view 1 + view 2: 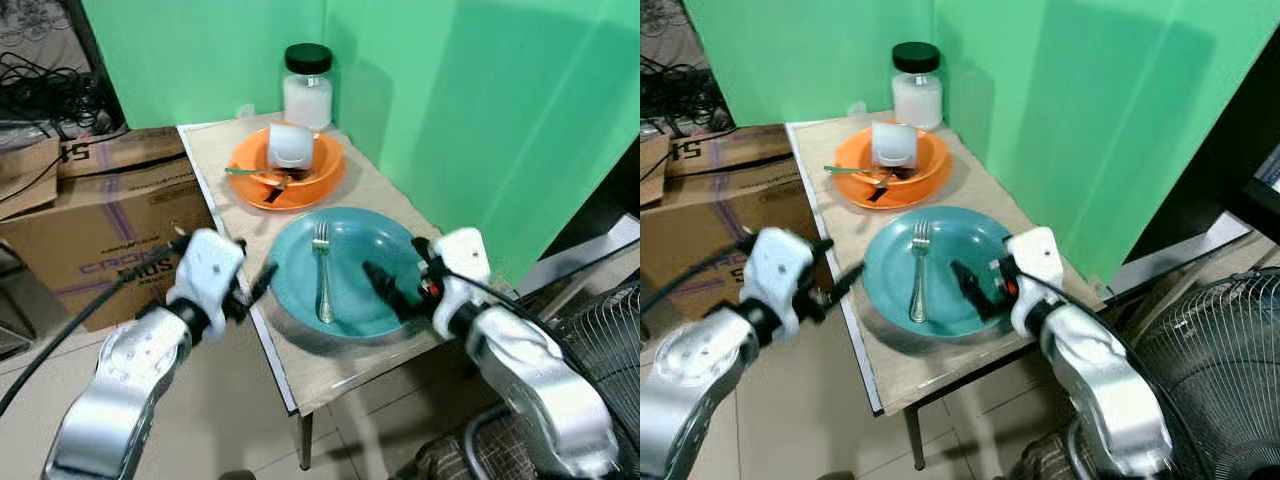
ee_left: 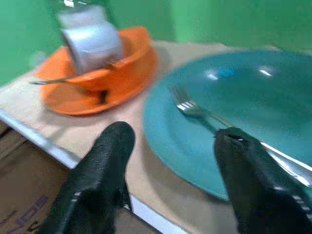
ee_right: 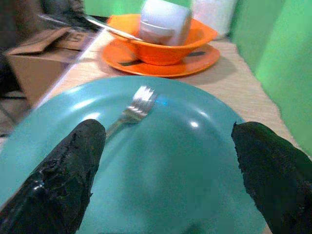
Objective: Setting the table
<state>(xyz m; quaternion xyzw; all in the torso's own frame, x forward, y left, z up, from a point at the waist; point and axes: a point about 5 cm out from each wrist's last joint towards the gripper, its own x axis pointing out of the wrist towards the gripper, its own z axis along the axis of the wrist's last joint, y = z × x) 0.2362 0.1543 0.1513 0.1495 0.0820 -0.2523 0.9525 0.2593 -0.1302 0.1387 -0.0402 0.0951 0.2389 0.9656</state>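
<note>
A teal plate [image 1: 385,255] lies near the front edge of the counter [image 1: 375,190], with one fork [image 1: 323,275] resting in it, tines pointing toward the back. The right gripper [image 1: 390,288] hovers over the plate's right side, fingers spread wide, with the fork just to its left and untouched. The left gripper [image 1: 255,285] sits at the counter's left edge, just beside the plate's rim, fingers also wide apart and holding nothing; in the left wrist view the fork lies ahead between them.

Behind the plate stands one orange bowl [image 1: 320,175] on an orange saucer, holding one white cup [image 1: 290,145] tipped on its side and a utensil [image 1: 250,172] whose handle juts out to the left. One jar [image 1: 308,88] with a black lid stands at the back. One cardboard box [image 1: 95,225] sits on the floor left of the counter.
</note>
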